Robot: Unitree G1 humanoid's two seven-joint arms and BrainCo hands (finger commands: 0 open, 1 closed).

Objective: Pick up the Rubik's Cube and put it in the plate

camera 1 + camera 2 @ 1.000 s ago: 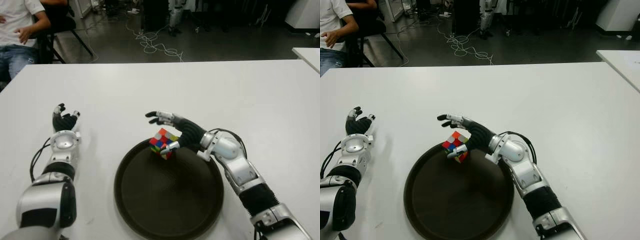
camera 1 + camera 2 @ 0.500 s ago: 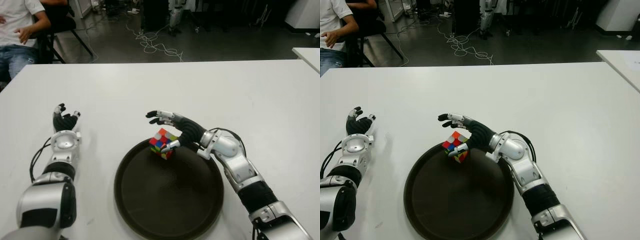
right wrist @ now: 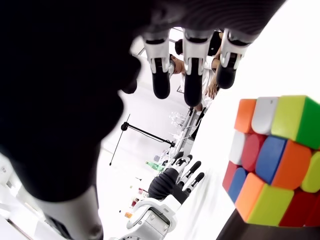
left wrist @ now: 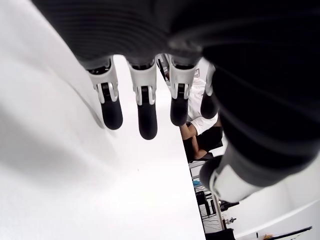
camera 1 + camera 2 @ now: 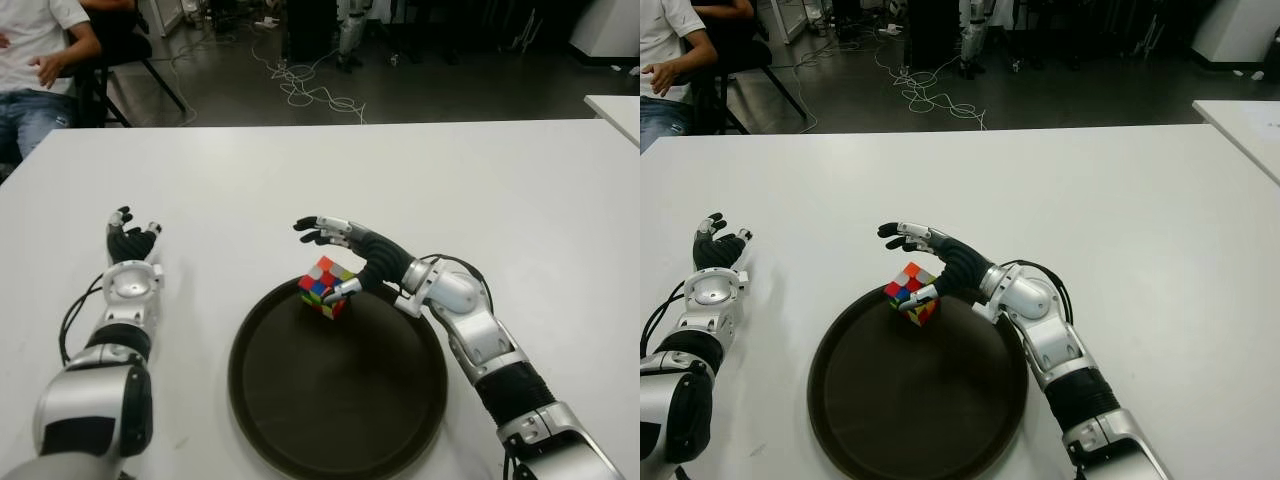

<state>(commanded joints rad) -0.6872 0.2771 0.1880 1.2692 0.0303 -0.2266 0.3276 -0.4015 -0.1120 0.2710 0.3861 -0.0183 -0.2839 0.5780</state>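
While the right hand hovers with fingers spread and gripping nothing, the cube sits just below its palm, at the plate's far rim. Well off to its left, the left hand shows relaxed, empty.

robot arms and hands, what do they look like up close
Both arms have glossy silver shells with black ribbed joints. The right hand and left hand have black ribbed palms and silver finger segments ending in black tips. A thin black cable loops at each wrist.
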